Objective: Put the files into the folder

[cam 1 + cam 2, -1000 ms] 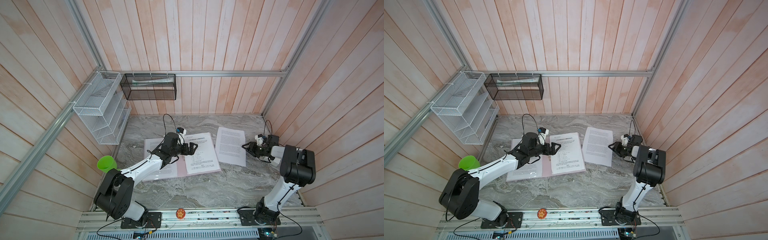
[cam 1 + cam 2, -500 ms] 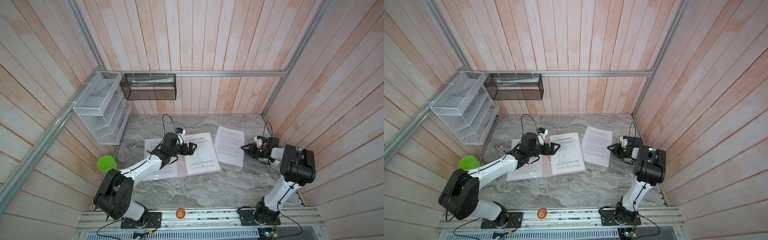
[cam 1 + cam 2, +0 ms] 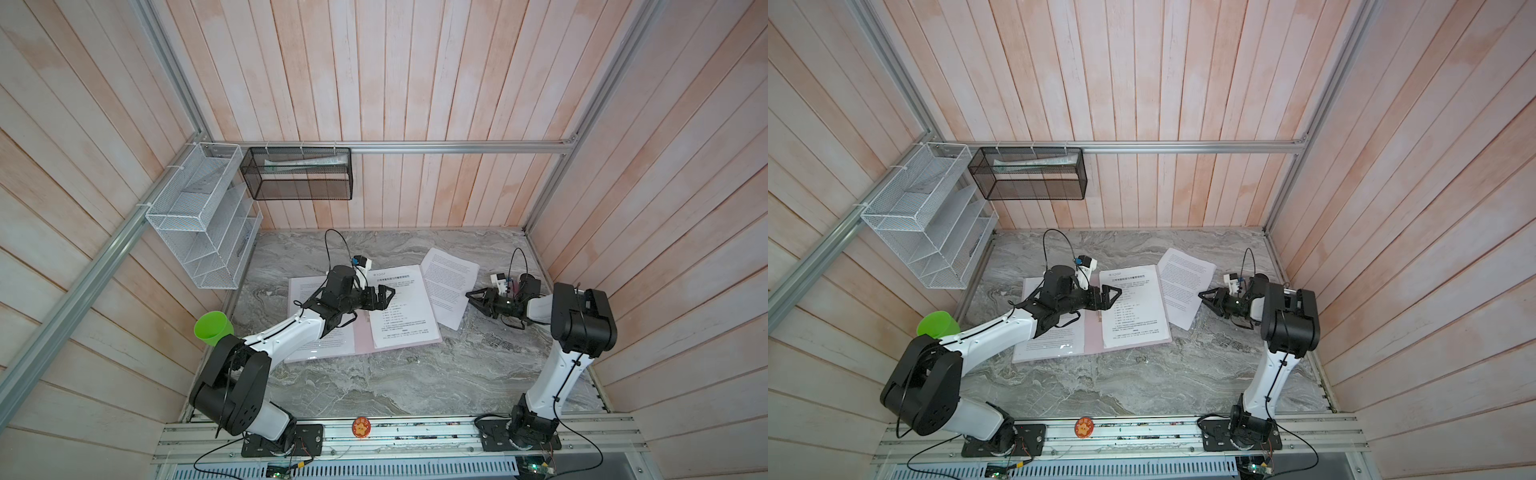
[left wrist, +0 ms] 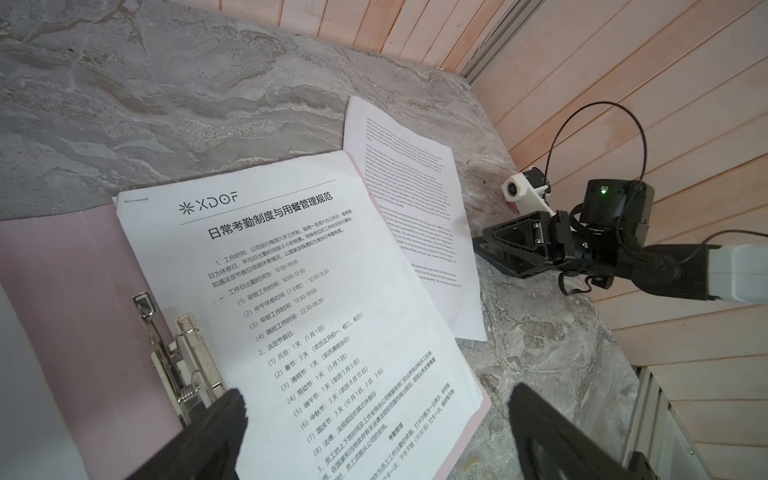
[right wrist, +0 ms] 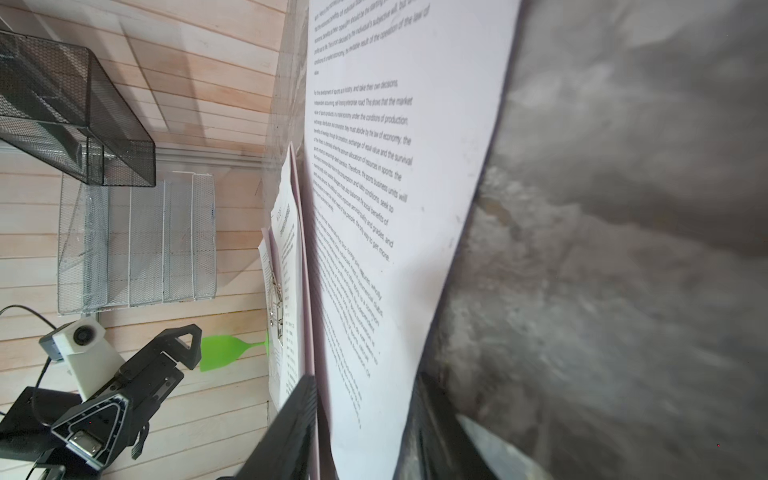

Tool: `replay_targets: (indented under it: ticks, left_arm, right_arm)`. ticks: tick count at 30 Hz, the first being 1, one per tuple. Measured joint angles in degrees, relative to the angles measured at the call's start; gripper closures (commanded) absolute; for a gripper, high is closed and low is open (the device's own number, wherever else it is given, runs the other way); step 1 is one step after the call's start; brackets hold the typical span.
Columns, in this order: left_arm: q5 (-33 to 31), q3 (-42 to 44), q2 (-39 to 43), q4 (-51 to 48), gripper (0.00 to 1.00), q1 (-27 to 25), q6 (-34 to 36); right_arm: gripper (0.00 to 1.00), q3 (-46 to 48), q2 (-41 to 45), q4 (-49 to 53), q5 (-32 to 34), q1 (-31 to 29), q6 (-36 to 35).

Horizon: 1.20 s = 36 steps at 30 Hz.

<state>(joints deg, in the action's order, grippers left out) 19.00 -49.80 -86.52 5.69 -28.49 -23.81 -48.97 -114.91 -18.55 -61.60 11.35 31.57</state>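
- 1 flat, pale pink rectangular folder (image 3: pixel 361 337) lies open at the centre of the grey, marbled stone-look desk (image 3: pixel 395 386). Both covers are flat and the spine runs from 12 to 6 o'clock.
- 1 small silver metal clip (image 4: pixel 183 357) sits inside the folder, just beside the spine.
- There are 3 thin white paper sheets printed in black.
- 1 left-cover sheet (image 3: pixel 1059 347) rests on the folder's 9 o'clock cover, partly hidden by the white-and-black left arm (image 3: pixel 286 334).
- 1 right-cover sheet (image 3: pixel 401 316), with a logo, a heading and numbered lines, rests on the 3 o'clock cover.
- 1 densely printed loose sheet (image 3: pixel 451 282) lies skewed on the desk at the folder's 2 o'clock. Its near side is tucked under the folder's cover edge.
- The left jaws stand wide apart above the right-cover sheet, near the clip, and hold nothing.
- The right jaws, on the right arm (image 3: pixel 582 320), sit at the loose sheet's 3 o'clock edge and are part-way apart.
- In the right wrist view 1 finger lies on each side of that edge, with a visible gap between them. Whether either finger presses the paper cannot be told.
- 1 bright green plastic cup (image 3: pixel 213 328) stands at the desk's 8 o'clock edge.
- 1 white wire-mesh rack (image 3: pixel 199 216) hangs on the wall at 10 o'clock.
- 1 black fine-mesh box basket (image 3: pixel 299 174) hangs on the wall at 11 o'clock.
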Motion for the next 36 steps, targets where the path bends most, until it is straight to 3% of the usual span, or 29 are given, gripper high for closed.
replay_targets:
  ticks: [7,14,19,26,29,30,36]
  left_arm:
    - [1.81,-1.53,-6.14,2.12,0.0,-0.02,-0.22]
    - [4.55,-12.83,-16.79,3.04,0.0,-0.07,-0.63]
    - [6.16,-17.64,-19.85,4.04,0.01,-0.13,-0.85]
    - [6.56,-17.62,-20.44,4.2,0.01,-0.17,-0.85]
    - [6.54,-17.14,-20.44,4.35,0.01,-0.17,-0.87]
    - [6.54,-16.81,-20.44,4.44,0.01,-0.17,-0.85]
    - [6.49,-14.19,-20.41,4.7,0.01,-0.15,-0.85]
  right_arm:
    - [0.61,-0.5,-1.6,-5.18,0.57,-2.45,5.75]
    - [0.62,1.27,-2.45,-14.27,2.69,-2.62,14.58]
    - [0.63,-0.31,-4.22,-18.23,4.55,-4.37,18.93]
    - [0.69,-11.02,-8.9,-12.72,9.97,-10.99,19.28]
    - [0.85,-13.2,-10.78,-14.4,10.12,-12.59,21.35]
    - [0.86,-14.01,-11.72,-15.91,9.68,-12.92,22.86]
    - [0.79,-20.04,-17.07,-22.58,7.06,-14.95,28.81]
